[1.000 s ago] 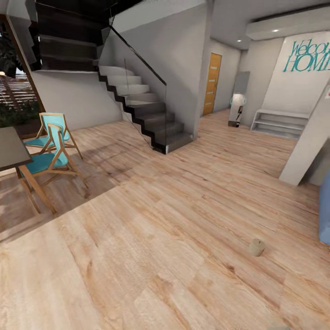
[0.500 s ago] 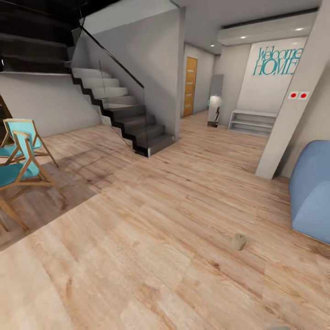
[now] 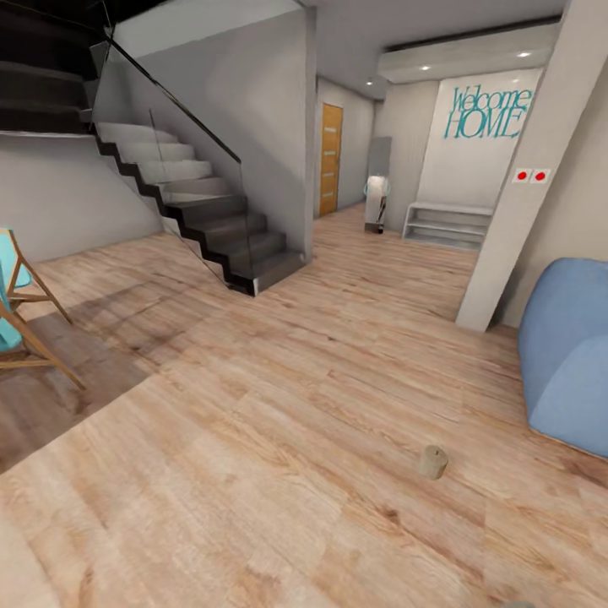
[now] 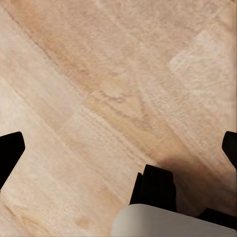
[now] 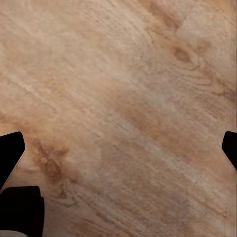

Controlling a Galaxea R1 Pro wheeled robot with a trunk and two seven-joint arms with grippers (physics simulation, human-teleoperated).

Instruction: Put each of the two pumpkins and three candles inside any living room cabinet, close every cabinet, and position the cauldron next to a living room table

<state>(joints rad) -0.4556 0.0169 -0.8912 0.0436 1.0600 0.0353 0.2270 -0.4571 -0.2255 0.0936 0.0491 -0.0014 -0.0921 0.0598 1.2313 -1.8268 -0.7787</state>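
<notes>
On wood floor point(image 3: 253, 439), one candle point(image 3: 432, 462) upright, nr blue sofa point(image 3: 567, 355)

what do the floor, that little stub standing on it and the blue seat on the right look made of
Floor: pale wood planks or laminate, matte; grain, knots and board seams show.
Candle: beige-grey wax by its look, dull and unglossy; it could be another material, too small to tell.
Blue seat: soft upholstery, likely fabric; rounded padded edges, no shine.
</notes>
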